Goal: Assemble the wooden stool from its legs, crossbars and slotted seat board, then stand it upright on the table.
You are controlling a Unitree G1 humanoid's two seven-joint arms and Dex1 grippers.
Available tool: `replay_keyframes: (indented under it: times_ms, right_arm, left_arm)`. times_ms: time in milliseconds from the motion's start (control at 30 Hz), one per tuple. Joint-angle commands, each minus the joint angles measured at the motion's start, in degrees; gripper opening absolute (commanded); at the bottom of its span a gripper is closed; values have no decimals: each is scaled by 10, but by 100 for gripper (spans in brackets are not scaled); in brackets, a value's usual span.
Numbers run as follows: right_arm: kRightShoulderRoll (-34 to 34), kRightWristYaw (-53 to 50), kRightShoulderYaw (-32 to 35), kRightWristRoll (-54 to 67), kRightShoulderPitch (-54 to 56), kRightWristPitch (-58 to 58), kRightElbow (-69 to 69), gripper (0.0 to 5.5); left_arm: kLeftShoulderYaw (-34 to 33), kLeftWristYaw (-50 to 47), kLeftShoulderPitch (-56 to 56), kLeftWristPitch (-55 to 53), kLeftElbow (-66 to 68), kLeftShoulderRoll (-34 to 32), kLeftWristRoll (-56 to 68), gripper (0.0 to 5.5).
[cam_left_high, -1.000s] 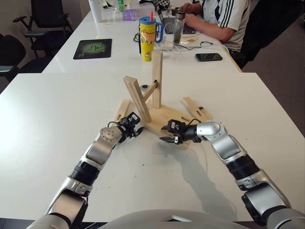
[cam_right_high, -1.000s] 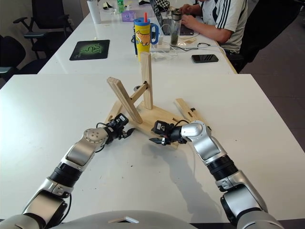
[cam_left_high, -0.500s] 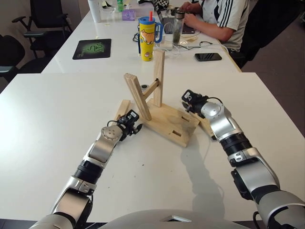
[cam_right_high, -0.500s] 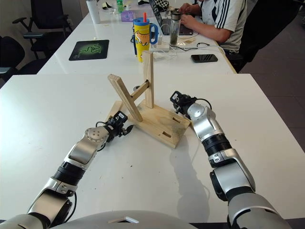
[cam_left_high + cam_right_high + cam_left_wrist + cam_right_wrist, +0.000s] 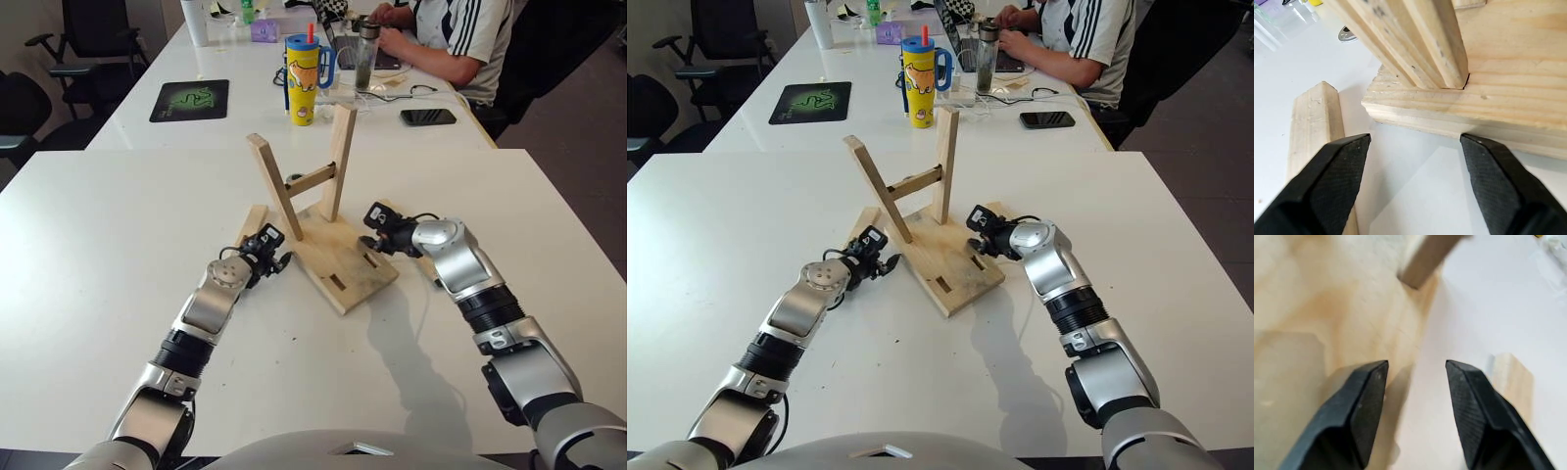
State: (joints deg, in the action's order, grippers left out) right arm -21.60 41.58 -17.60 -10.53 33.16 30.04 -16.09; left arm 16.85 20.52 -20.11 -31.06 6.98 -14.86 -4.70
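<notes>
Two legs [image 5: 277,191] and a crossbar [image 5: 312,180] stand in the seat board [image 5: 345,266]; a loose leg [image 5: 253,223] lies unfitted. Left gripper [image 5: 1415,142] and right gripper [image 5: 1415,367] sit at the board's edges, jaws apart.

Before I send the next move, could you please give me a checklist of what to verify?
1. Left claw free: ok. It is open at a corner of the seat board and grips nothing.
2. Right claw free: ok. It is open at the board's right edge.
3. Fitted legs joined: ok. Two legs stand in the board, with a crossbar between them.
4. All slots filled: not ok. Two empty slots show in the board.
5. Spare part at hand: ok. A loose leg lies beside the board by the left claw.
6. Stool upright: not ok. The board lies on the table with its legs pointing up.
</notes>
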Motion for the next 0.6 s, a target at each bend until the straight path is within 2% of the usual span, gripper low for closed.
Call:
replay_keyframes:
  times_ms: [33, 333, 433, 600]
  right_arm:
    - [8, 18, 29, 46, -26, 70, 40, 218]
    - [25, -143, 96, 31, 15, -13, -17, 218]
    - [0, -145, 61, -3, 17, -20, -67, 218]
    - [-38, -74, -16, -44, -18, -34, -65, 218]
  left_arm:
    - [0, 5, -4, 7, 6, 8, -2, 340]
    - [-2, 6, 1, 7, 3, 9, -3, 340]
    - [-3, 5, 4, 6, -1, 9, -2, 340]
    - [-9, 2, 8, 5, -6, 10, 0, 340]
